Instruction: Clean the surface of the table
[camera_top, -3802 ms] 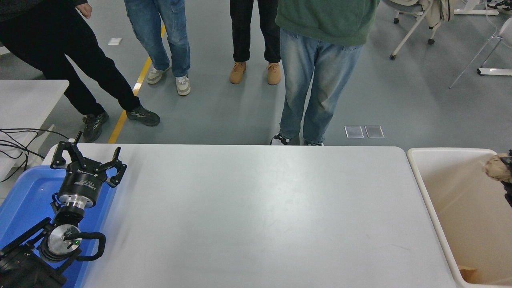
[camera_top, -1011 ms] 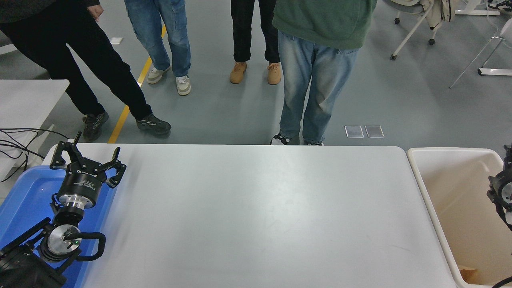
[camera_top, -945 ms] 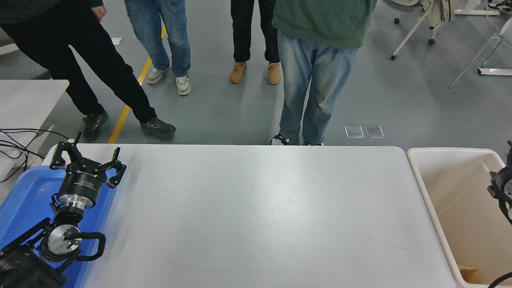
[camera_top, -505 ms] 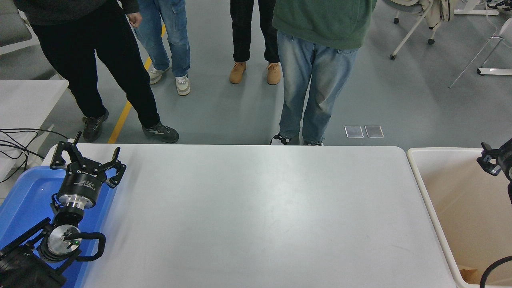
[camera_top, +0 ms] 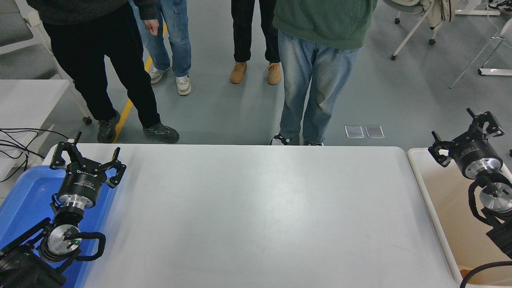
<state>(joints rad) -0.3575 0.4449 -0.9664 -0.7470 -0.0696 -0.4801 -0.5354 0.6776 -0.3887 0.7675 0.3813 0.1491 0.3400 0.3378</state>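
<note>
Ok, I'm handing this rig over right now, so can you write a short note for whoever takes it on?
Left gripper: open, empty, parked over the blue tray at the table's left end.
Right gripper: open, empty, raised above the far corner of the cream bin at the right end.
Table surface: nothing lies on it; only faint smudges show.
Done: the top looks cleared, with a scrap of something brown at the bin's near corner.
Left: probably just parking the right arm; check the smudges if wiping is wanted.
People stand close along the far edge.
</note>
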